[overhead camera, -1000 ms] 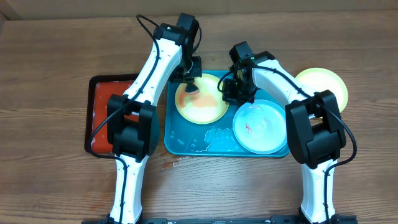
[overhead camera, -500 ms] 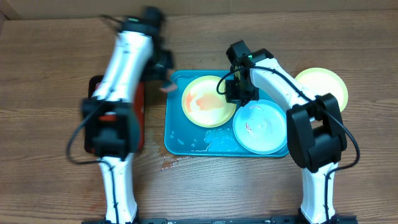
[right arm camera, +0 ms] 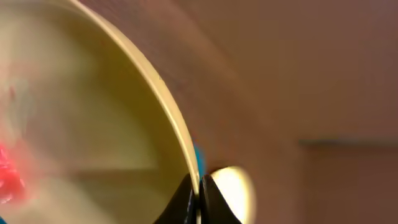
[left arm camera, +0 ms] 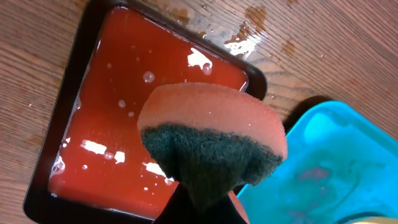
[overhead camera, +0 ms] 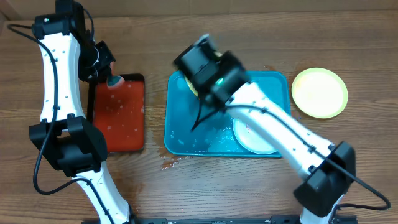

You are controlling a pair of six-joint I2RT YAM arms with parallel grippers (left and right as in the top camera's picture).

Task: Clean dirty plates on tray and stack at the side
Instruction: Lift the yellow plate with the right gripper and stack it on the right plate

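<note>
Wooden table (overhead camera: 186, 190), blue tray (overhead camera: 180, 124), light-blue plate (overhead camera: 247, 140) in it. Right gripper (right arm camera: 199, 198) pinches smeared yellow-green plate (right arm camera: 93, 112) by rim over tray; left gripper (overhead camera: 112, 77) clamps sponge (left arm camera: 211, 140) above red tray (overhead camera: 121, 118). Second yellow-green plate (overhead camera: 319, 93) sits right of tray.

Wet work surface: a small red tray (overhead camera: 118, 124) with a black edge lies on a wood-grain desk (overhead camera: 205, 193), its glossy floor dotted with pale droplets and glints of light. A sponge (left arm camera: 211, 143), salmon-pink foam backed with a dark green scouring layer, hangs over the tray's far end, scourer side towards the left wrist camera. Splashes of water (left arm camera: 239, 40) glisten on the bare wood just beyond the tray's corner, brownish stains (left arm camera: 255, 14) close by. Another damp smear (overhead camera: 171, 163) marks the desk nearer its front.
</note>
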